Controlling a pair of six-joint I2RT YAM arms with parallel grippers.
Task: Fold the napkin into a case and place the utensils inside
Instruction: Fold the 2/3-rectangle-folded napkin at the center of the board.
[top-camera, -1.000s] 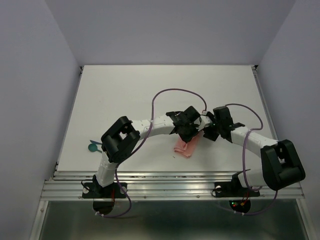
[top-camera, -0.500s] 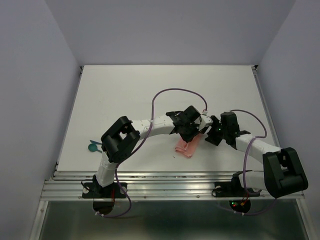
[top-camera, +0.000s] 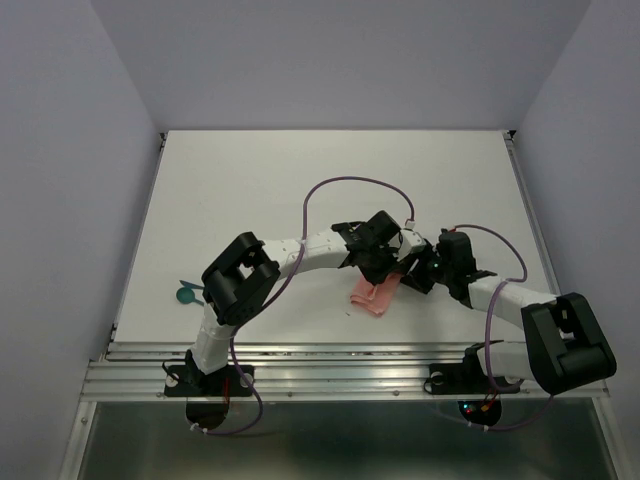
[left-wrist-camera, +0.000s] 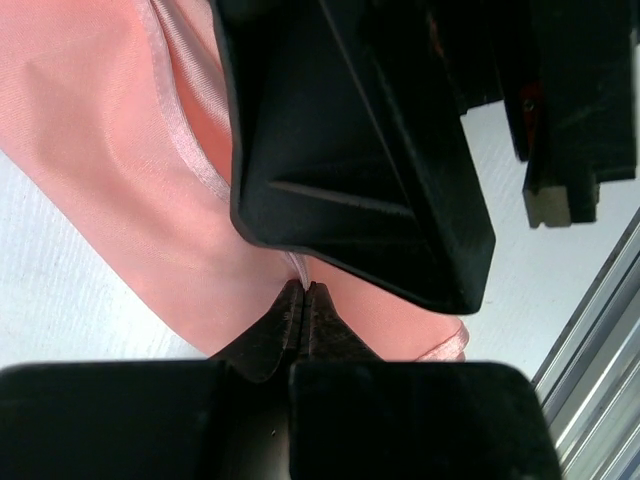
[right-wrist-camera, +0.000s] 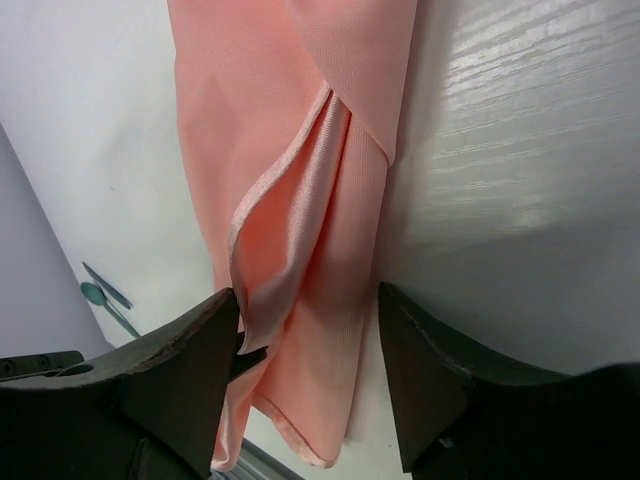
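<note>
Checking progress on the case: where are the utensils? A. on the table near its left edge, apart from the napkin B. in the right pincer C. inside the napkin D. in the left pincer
A: the teal utensils lie at the left edge of the table, well apart from the napkin.

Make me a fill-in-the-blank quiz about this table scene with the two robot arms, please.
The folded napkin between the two grippers is ____ in colour.
The left gripper is ____ on the napkin's hem.
The right gripper holds its jaws ____ astride the napkin.
The teal utensils lie by the base of the ____ arm.
Missing words: pink; shut; open; left.
</note>
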